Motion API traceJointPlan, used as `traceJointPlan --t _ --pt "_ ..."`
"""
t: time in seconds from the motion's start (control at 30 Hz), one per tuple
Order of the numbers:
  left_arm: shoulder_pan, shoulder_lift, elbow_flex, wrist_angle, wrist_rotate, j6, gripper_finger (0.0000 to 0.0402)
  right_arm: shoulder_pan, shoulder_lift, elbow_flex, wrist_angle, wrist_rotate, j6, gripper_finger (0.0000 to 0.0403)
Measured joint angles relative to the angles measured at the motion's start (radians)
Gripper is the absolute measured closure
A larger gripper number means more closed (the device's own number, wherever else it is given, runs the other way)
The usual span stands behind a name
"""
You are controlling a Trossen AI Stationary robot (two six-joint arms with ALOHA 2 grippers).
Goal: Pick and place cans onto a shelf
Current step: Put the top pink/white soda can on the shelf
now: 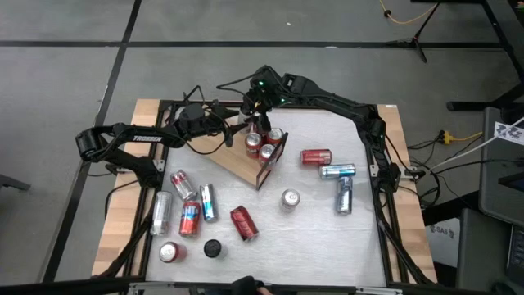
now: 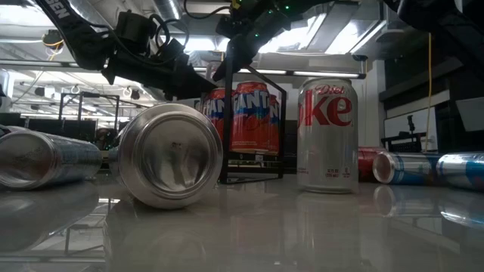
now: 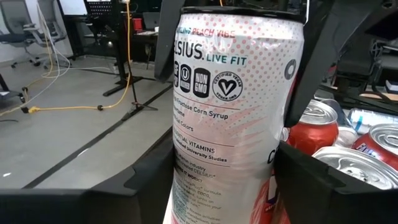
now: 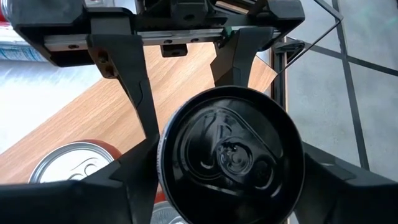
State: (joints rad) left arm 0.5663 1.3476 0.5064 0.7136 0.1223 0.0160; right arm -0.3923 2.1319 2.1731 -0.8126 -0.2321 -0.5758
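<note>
Left gripper (image 3: 239,31) closed on a tall white-and-pink can (image 3: 230,124), one finger down each side of the label, can upright. Held at the far end of the shelf (image 1: 233,160), just beside the red cans (image 1: 266,143) that stand grouped against the thin black frame (image 1: 274,157). Right gripper (image 4: 227,155) sits directly over the same can, looking down on its dark lid; whether it grips or only brackets the can I cannot tell. Two grippers on one can reads as a handover or a steadying move: the left arm reaches in from the side, the right from above, which would suit lowering the can straight into the narrow gap next to its neighbours without knocking them. The frame end likely serves as a backstop, so cans are packed there first and the bare board is left for later ones. Plenty of work left: several cans (image 1: 192,217) lie on their sides on the white surface (image 1: 327,238) on the left arm's side, a few more lie on the right arm's side, and one silver can (image 2: 327,132) stands upright between them. Main risk, as I judge it: the tall can tips or clips a red one when one grip lets go.
</note>
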Motion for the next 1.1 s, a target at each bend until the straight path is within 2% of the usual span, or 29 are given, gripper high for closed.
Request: traceJointPlan --t 0.23,0.53,0.67,1.1 --pt "0.0 -0.001 0.001 -0.022 -0.006 -0.006 0.015 0.0 0.0 0.0 0.001 0.002 0.024 0.014" --pt "0.0 -0.002 0.003 -0.052 -0.029 -0.007 0.0149 0.0 0.009 -0.001 0.007 0.005 0.047 0.0138" --pt "0.0 0.0 0.002 -0.086 -0.084 -0.008 0.0149 0.004 0.035 0.0 0.02 0.034 0.052 0.0138" --pt "0.001 0.002 -0.001 -0.105 -0.087 -0.006 0.0148 0.006 0.05 0.001 0.014 0.072 0.077 0.0137"
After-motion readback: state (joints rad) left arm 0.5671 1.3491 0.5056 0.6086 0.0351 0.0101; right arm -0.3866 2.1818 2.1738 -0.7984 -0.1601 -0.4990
